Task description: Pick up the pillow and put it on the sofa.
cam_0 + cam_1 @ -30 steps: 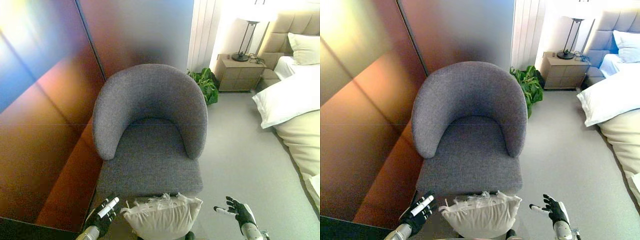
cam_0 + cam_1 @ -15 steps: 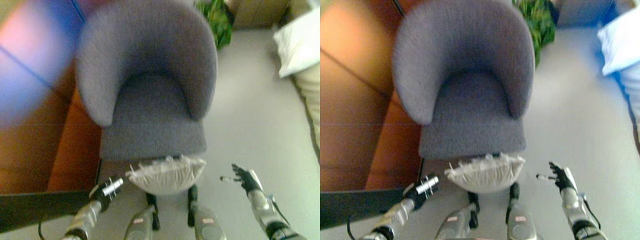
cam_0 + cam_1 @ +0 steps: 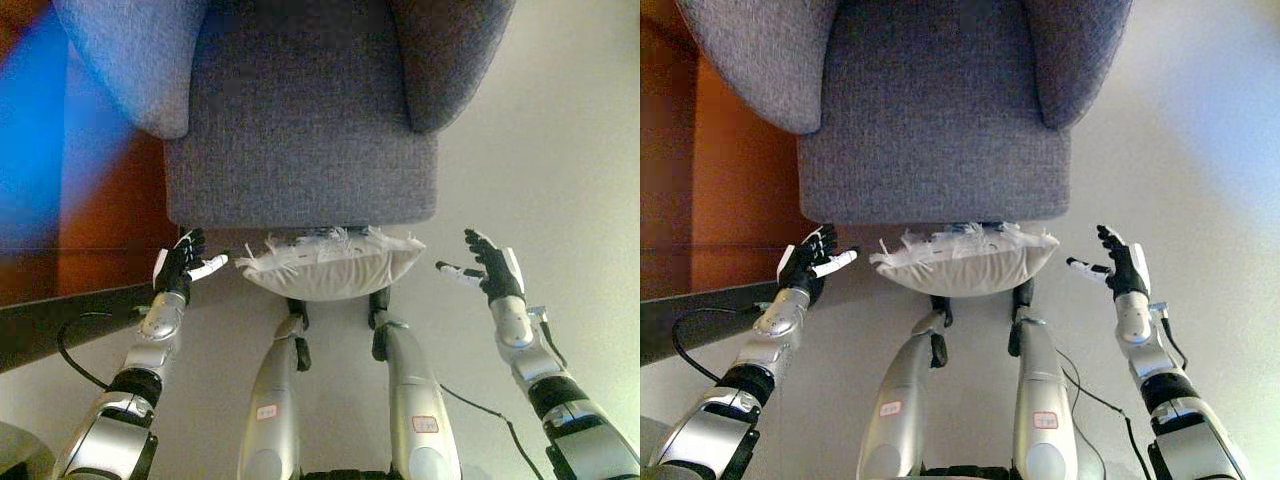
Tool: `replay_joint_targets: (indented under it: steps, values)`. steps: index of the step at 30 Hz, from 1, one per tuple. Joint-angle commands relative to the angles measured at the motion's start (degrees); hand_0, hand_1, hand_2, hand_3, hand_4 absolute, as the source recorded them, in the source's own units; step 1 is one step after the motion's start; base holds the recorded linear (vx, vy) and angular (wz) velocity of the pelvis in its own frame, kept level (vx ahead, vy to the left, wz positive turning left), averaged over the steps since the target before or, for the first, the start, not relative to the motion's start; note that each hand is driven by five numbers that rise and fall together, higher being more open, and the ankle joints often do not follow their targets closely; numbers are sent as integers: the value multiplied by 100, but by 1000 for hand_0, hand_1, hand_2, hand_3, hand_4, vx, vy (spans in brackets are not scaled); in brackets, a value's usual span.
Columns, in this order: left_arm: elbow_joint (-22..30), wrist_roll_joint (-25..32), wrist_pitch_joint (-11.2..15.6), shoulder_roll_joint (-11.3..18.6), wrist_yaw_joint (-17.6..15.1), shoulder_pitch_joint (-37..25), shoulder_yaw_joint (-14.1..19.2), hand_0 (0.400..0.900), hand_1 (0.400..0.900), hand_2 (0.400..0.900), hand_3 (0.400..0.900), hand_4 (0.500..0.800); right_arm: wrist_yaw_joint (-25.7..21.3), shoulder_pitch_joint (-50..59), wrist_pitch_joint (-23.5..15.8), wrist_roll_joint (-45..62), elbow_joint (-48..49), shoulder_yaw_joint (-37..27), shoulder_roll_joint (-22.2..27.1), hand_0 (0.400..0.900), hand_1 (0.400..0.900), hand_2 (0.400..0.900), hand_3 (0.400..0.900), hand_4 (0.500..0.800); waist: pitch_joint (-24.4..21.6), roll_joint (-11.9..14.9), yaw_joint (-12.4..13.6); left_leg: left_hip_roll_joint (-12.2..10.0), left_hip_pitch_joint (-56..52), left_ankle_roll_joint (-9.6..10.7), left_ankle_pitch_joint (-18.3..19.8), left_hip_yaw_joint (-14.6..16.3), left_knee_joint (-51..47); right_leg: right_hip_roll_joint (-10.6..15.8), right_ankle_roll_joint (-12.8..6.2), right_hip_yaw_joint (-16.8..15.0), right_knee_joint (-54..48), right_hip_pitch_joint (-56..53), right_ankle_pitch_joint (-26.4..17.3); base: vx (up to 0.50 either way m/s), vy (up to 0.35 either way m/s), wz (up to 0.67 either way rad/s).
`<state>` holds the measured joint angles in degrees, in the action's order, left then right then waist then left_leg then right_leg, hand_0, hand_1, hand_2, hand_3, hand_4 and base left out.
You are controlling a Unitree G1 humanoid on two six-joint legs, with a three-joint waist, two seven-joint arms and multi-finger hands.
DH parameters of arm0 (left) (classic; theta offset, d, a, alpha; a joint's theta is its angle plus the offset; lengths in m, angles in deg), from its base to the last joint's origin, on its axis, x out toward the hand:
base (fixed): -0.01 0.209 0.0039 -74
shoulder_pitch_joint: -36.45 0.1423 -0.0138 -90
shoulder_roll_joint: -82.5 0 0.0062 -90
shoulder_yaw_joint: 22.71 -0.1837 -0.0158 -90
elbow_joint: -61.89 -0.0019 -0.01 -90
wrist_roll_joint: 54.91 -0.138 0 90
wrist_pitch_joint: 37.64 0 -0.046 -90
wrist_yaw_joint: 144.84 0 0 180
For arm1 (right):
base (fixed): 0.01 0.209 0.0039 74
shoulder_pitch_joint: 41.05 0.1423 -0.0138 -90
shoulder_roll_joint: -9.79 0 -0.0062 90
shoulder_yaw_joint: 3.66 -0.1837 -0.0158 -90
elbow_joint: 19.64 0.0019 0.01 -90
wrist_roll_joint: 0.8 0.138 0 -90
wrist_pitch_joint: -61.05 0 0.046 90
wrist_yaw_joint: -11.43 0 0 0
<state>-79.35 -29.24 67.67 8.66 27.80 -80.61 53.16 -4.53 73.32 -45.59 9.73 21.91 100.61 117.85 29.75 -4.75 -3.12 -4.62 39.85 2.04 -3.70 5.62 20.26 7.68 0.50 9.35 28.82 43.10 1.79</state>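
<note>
A cream pillow (image 3: 330,266) with a fringed edge lies on the floor against the front of the grey armchair (image 3: 300,140). My left hand (image 3: 182,267) is open, just left of the pillow and apart from it. My right hand (image 3: 490,268) is open, fingers spread, a short way right of the pillow. Neither hand touches the pillow. The same scene shows in the right eye view, with the pillow (image 3: 965,262) between the left hand (image 3: 810,262) and the right hand (image 3: 1117,266).
A red-brown wall panel (image 3: 90,220) stands close on the left of the armchair. Pale grey floor (image 3: 540,150) stretches to the right of the chair.
The camera has tilted down, so the top of the chair back and the bedroom have left the view. Both hands now sit lower, level with the pillow on either side.
</note>
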Motion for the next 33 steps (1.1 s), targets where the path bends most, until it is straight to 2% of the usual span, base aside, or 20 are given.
replay_joint_targets:
  steps: [1, 6, 9, 12, 20, 25, 26, 27, 33]
  values:
    - [215, -363, 184, 517, -276, -41, 66, 900, 900, 900, 900, 800, -229, -93, -180, 284, 494, -122, 374, 900, 900, 900, 900, 800, 4, 255, -70, 112, 582, -6, 607, 1, 875, -169, -258, -313, 302, 331, 245, 0, 0, 0]
    - [53, -393, -188, 592, -230, -342, -159, 900, 900, 900, 900, 800, -250, -100, -68, 330, 769, -63, 446, 900, 900, 900, 900, 800, 4, 349, -163, 101, 985, -22, 710, -30, 1190, -182, -252, -367, 520, 724, 218, -1, 3, -8]
    - [-324, -361, -388, 589, -38, -616, -285, 900, 900, 900, 900, 800, -243, -100, -77, 308, 810, -23, 442, 900, 900, 900, 900, 800, 4, 447, -247, 87, 1100, -32, 784, -26, 1319, -203, -248, -384, 596, 841, 212, 11, 4, -12]
    - [-815, -183, -663, 557, 288, -856, -334, 900, 900, 900, 900, 800, -195, -53, -112, 359, 777, 27, 459, 900, 900, 900, 900, 800, 4, 557, -316, 81, 1166, -39, 832, -25, 1399, -234, -238, -376, 610, 897, 197, 9, -5, -13]
    - [-1715, -362, -942, 471, 613, -1508, -626, 900, 900, 900, 900, 800, -132, 76, -228, 436, 768, 190, 525, 900, 900, 900, 900, 800, 4, 772, -488, 88, 1322, -50, 903, -28, 1591, -354, -232, -399, 682, 1031, 129, 6, -11, -10]
    - [-1921, -464, -1106, 408, 559, -1868, -838, 900, 900, 900, 900, 800, -180, 161, -214, 459, 923, 299, 547, 900, 900, 900, 900, 800, 4, 863, -581, 64, 1547, -56, 1015, -30, 1808, -379, -234, -421, 813, 1228, 140, -28, -7, -4]
    - [-1937, -500, -1105, 415, 513, -1922, -894, 900, 900, 900, 900, 800, -200, 166, -195, 464, 980, 310, 547, 900, 900, 900, 900, 800, 4, 886, -594, 66, 1602, -64, 1028, -40, 1845, -388, -234, -419, 834, 1277, 123, 52, -42, -1]
    - [-1932, -616, -1104, 398, 415, -1920, -922, 900, 900, 900, 900, 800, -238, 120, -159, 503, 1059, 352, 539, 900, 900, 900, 900, 800, 4, 903, -591, 68, 1546, -36, 1304, -106, 2005, -407, -288, -443, 976, 1218, 345, 55, -47, -3]
    - [-1868, -952, -1039, 403, 138, -2126, -1131, 900, 900, 900, 900, 800, -312, 99, -159, 526, 1282, 400, 617, 900, 900, 900, 900, 800, 4, 1007, -655, 45, 1934, -58, 1426, -166, 2364, -425, -302, -429, 1240, 1567, 327, -29, -15, -8]
